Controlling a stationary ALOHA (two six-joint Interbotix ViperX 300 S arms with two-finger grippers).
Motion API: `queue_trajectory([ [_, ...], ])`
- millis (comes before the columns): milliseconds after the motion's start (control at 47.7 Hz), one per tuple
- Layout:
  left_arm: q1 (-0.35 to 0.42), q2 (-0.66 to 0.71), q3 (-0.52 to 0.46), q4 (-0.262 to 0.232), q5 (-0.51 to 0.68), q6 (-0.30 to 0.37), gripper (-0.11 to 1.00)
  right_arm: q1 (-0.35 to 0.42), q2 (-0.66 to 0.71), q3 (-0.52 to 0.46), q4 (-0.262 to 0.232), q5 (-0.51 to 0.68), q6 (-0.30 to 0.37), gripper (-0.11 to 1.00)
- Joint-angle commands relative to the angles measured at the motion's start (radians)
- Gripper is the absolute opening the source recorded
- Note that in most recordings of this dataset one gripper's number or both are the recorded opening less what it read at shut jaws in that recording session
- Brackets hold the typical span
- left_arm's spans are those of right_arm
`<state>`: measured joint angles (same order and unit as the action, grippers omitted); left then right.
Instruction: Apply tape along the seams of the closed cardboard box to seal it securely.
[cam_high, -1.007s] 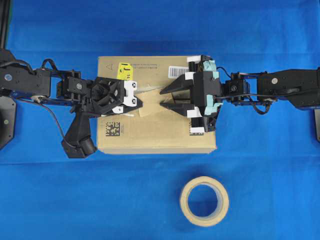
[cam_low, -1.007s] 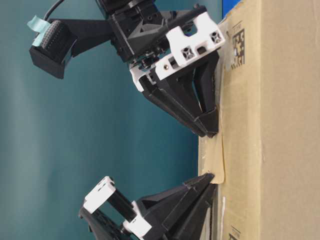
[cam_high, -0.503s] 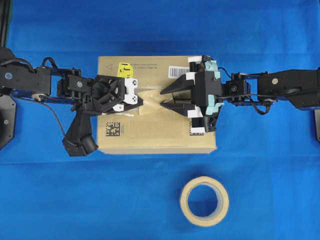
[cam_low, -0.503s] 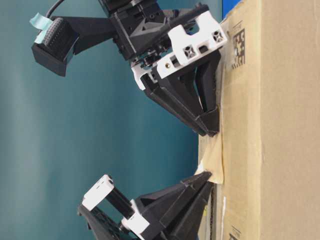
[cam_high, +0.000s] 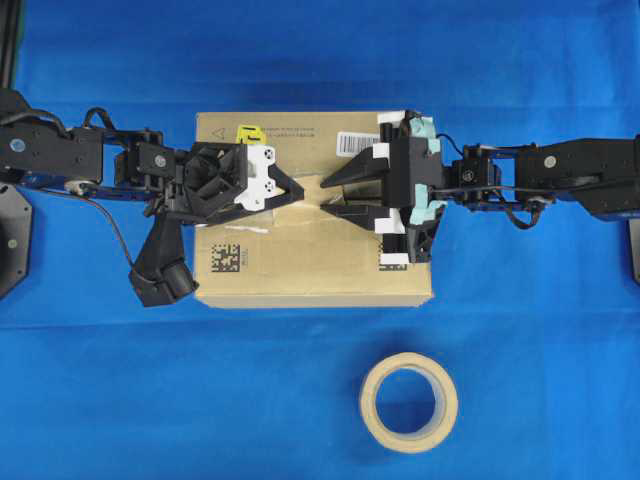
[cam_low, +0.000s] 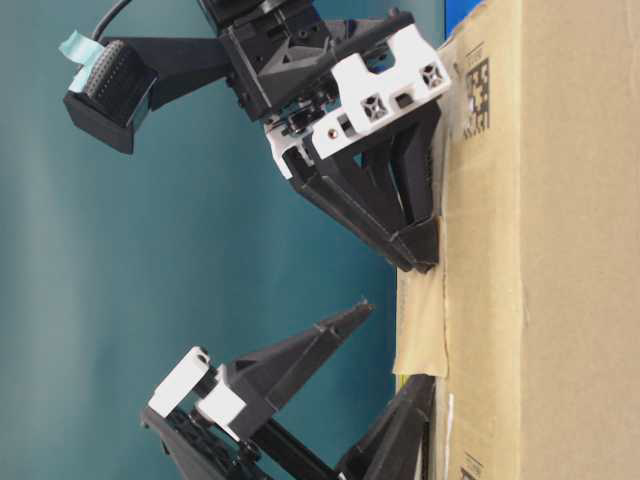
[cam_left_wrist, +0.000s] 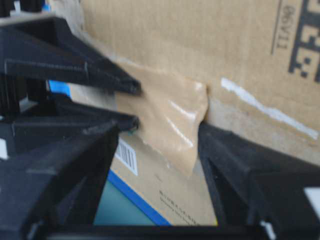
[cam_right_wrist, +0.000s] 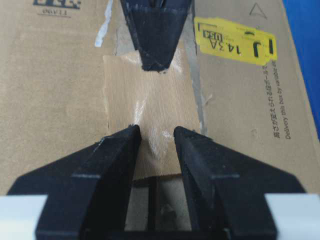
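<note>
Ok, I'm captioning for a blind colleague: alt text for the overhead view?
From above, two black grippers meet over a piece of tape on a cardboard box: the left gripper open, the right gripper open with its tips at the tape. A tape roll lies on the blue cloth in front.

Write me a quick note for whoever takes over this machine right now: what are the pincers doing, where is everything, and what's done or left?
Left pincer: open, one finger raised off the box, holding nothing.
Right pincer: open, both tips pressing on the tape.
The tape lies on the seam mid-top of the cardboard box, one edge looking slightly lifted in the table-level view.
Tape roll: on the cloth in front of the box.
Done: one piece placed.
Left: smooth it flat; the rest of the seam looks untaped.
</note>
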<state>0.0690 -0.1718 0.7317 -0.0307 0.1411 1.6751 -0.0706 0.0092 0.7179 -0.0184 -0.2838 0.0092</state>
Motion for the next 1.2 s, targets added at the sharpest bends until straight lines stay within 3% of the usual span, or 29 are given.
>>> queue_trajectory([
  [0, 0.015, -0.025, -0.012, -0.003, 0.006, -0.005, 0.64, 0.0, -0.011, -0.006, 0.005, -0.005, -0.002, 0.43],
  [776, 0.049, -0.051, -0.012, -0.002, 0.077, -0.006, 0.62, 0.002, -0.015, 0.011, 0.005, -0.006, -0.002, 0.43],
  [1049, 0.049, -0.138, 0.023, -0.006, 0.035, -0.014, 0.62, 0.006, -0.069, 0.032, 0.009, -0.015, -0.002, 0.43],
  [1175, 0.046, -0.195, 0.072, -0.012, -0.049, -0.069, 0.62, 0.009, -0.124, 0.037, 0.009, -0.014, -0.005, 0.43],
])
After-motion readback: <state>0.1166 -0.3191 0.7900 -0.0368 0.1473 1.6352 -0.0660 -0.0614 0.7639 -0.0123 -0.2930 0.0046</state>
